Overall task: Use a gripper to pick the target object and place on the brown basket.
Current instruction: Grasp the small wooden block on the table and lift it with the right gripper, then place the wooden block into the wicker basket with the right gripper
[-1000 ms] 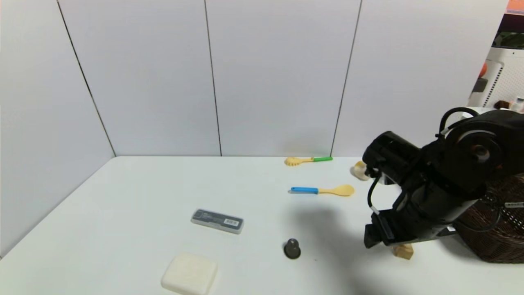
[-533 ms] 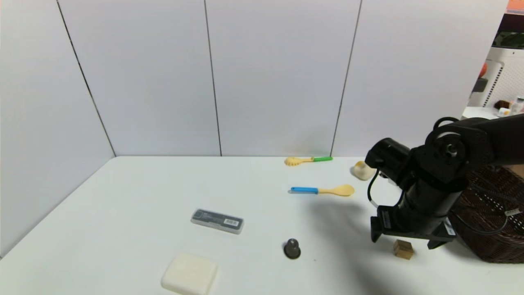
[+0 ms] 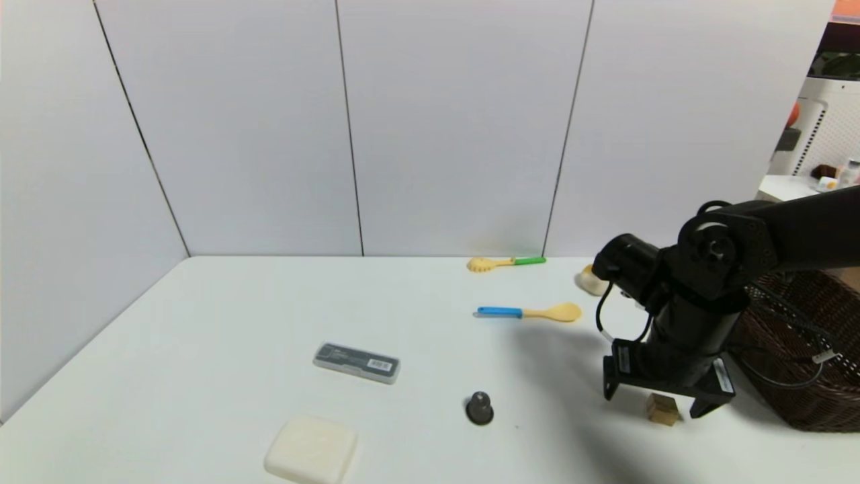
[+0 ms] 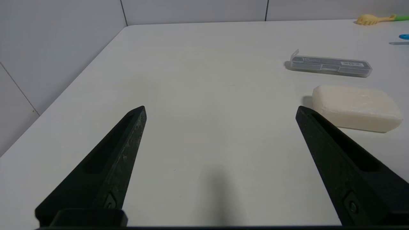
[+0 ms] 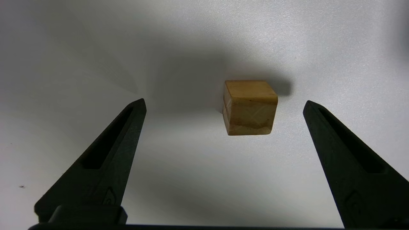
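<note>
The right tool [image 3: 650,402] hangs low over the near right part of the white bench [image 3: 269,323], pointing down, its two black fingers [image 5: 105,159] spread wide and holding nothing. Directly under it sits the small wooden cube [image 3: 663,409], resting flat on the bench between the two fingertips and touching neither; in the right wrist view the wooden cube [image 5: 250,107] lies a little nearer one finger than the other, with bare bench on both sides of it. Just to the right of the arm stands the dark brown wicker basket [image 3: 816,376], close to the cube but apart from it, with the arm's black cable looping in front of its woven side. The left tool [image 4: 220,111] is parked low over the near left part of the bench, its fingers likewise released and wide apart around nothing. Near it lies a cream bar of soap [image 3: 311,450], and beyond that a flat grey plastic case [image 3: 357,363] with a label. A small dark knob-like piece [image 3: 480,407] stands between the soap and the cube. Farther back lie a spoon with a blue handle [image 3: 529,312], a yellow toothed scoop with a green handle [image 3: 505,263] near the wall, and a rounded cream lump [image 3: 591,281] partly hidden behind the right arm.
</note>
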Available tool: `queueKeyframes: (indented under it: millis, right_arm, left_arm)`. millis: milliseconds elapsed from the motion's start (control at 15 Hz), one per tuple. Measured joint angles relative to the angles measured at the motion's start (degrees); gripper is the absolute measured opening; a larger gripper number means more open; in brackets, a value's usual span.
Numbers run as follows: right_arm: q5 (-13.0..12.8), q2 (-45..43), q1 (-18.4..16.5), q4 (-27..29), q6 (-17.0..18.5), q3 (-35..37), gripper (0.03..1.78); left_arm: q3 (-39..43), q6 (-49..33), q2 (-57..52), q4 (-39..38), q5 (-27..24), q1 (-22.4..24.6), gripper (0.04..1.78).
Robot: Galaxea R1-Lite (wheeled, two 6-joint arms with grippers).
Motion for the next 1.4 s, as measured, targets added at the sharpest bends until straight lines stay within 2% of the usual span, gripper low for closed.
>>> queueKeyframes:
  millis: [200, 400, 533, 867, 1000, 1133, 1200, 1400]
  right_arm:
    - [0.1, 0.2, -0.8, 0.0, -0.1, 0.0, 1.12]
    - [1.6, 0.3, -2.0, 0.1, -0.1, 0.0, 0.80]
    - [1.8, 0.3, -2.9, 0.1, -0.1, 0.1, 0.33]
    - [1.5, -0.5, -3.4, 0.1, -1.0, 0.0, 0.37]
    - [1.3, -1.8, -3.7, 0.1, -2.2, -3.5, 0.37]
    - [1.0, -3.5, -5.7, 0.1, -6.5, -8.9, 0.37]
    - [0.2, -4.7, -7.7, 0.1, -10.0, -11.7, 0.37]
    - [-4.3, -7.9, -14.8, -0.2, -20.8, -16.5, 0.37]
  left_arm:
    - [0.0, 0.0, 0.0, 0.0, 0.0, 0.0, 1.69]
    - [0.0, 0.0, 0.0, 0.0, 0.0, 0.0, 1.69]
    - [0.0, 0.0, 0.0, 0.0, 0.0, 0.0, 1.69]
    - [0.0, 0.0, 0.0, 0.0, 0.0, 0.0, 1.69]
    - [0.0, 0.0, 0.0, 0.0, 0.0, 0.0, 1.69]
    - [0.0, 0.0, 0.0, 0.0, 0.0, 0.0, 1.69]
    - [0.0, 0.0, 0.0, 0.0, 0.0, 0.0, 1.69]
    - [0.0, 0.0, 0.0, 0.0, 0.0, 0.0, 1.69]
